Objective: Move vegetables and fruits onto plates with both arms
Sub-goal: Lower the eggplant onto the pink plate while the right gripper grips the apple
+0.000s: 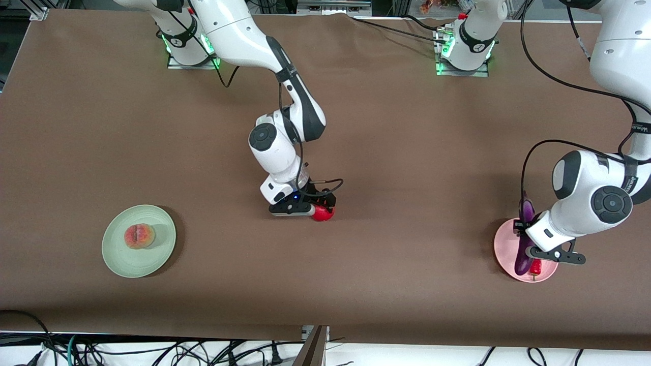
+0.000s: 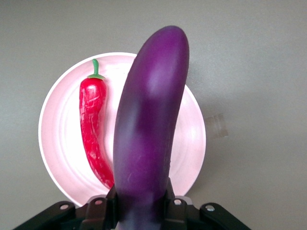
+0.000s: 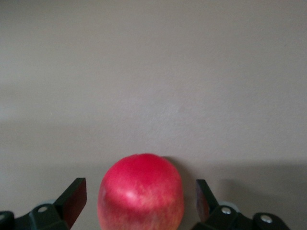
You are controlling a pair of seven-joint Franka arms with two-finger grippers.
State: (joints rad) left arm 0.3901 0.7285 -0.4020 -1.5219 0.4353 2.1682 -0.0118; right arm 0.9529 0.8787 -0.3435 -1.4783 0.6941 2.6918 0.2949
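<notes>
My left gripper (image 1: 527, 238) is shut on the purple eggplant (image 1: 522, 262) near one end and holds it over the pale pink plate (image 1: 503, 249). In the left wrist view the eggplant (image 2: 148, 129) runs out from the gripper (image 2: 141, 203) across the plate (image 2: 57, 134), beside the red chili pepper (image 2: 93, 129) lying on it. The chili (image 1: 535, 267) also shows in the front view. My right gripper (image 1: 315, 208) is open and low at the table's middle, its fingers on either side of the red pomegranate (image 3: 141, 194), with gaps. The peach (image 1: 139, 236) sits on the pale green plate (image 1: 117, 259).
The brown table cover (image 1: 407, 152) is bare between the two plates apart from the pomegranate (image 1: 323, 213). The pink plate lies toward the left arm's end, the green plate toward the right arm's end. Cables hang off the table's front edge.
</notes>
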